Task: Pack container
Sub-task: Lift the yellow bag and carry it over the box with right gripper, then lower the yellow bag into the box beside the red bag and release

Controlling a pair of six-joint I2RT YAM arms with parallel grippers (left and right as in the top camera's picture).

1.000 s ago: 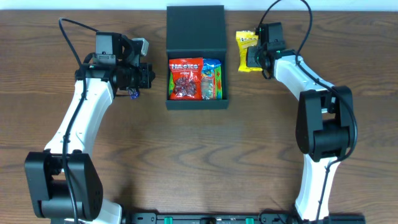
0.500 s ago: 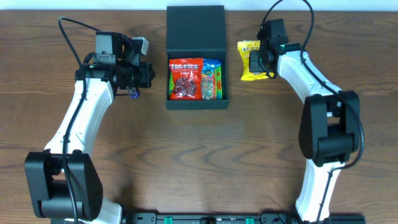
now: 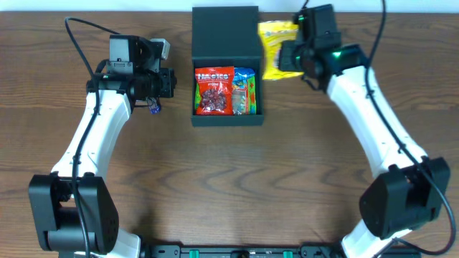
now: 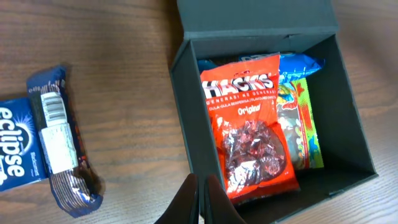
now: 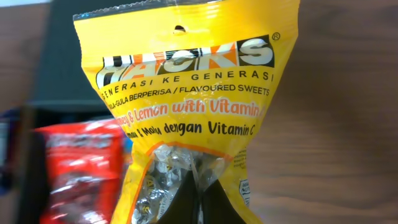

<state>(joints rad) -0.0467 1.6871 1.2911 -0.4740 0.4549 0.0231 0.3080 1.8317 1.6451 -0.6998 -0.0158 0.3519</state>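
The dark container [image 3: 195, 115] stands open at the back middle of the table, its flat lid [image 3: 225, 34] folded back. Inside lie a red Hacks packet [image 3: 214, 90] and a colourful packet [image 3: 244, 91]; both also show in the left wrist view [image 4: 249, 124] [image 4: 300, 118]. My right gripper [image 3: 292, 56] is shut on a yellow Hacks packet [image 3: 276, 49] and holds it in the air by the container's right rim; it fills the right wrist view [image 5: 193, 118]. My left gripper [image 4: 199, 199] is shut and empty, left of the container wall [image 4: 186, 112].
A blue Eclipse packet [image 4: 13, 149] and a dark blue wrapped bar [image 4: 59, 137] lie on the table left of the container, partly under my left wrist in the overhead view [image 3: 153, 107].
My right gripper has lifted the yellow packet off the table and carried it left, toward the container. The left arm has barely moved.
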